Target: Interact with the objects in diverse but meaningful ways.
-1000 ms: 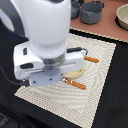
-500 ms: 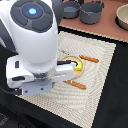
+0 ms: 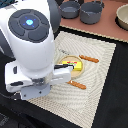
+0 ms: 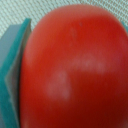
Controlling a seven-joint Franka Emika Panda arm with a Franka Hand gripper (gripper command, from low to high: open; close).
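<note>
While the tomato (image 4: 72,65) fills the wrist view beside a teal edge, pressed close under the camera, the arm only partly hides the gripper in the exterior view, and it is holding the tomato; the yellow block (image 3: 71,64) lies untouched on the woven mat (image 3: 100,75)

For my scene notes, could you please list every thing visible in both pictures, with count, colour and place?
mat: one, beige woven, on the dark table.
yellow block: one, yellow with red label, on the mat, partly hidden by the arm.
orange sticks: two, orange-brown, on the mat beside the block.
pots: two, dark grey, beyond the mat.
tomato: one, red, fills the wrist view.
teal piece: one, beside the tomato.
arm: one, white; gripper partly hidden.
</note>
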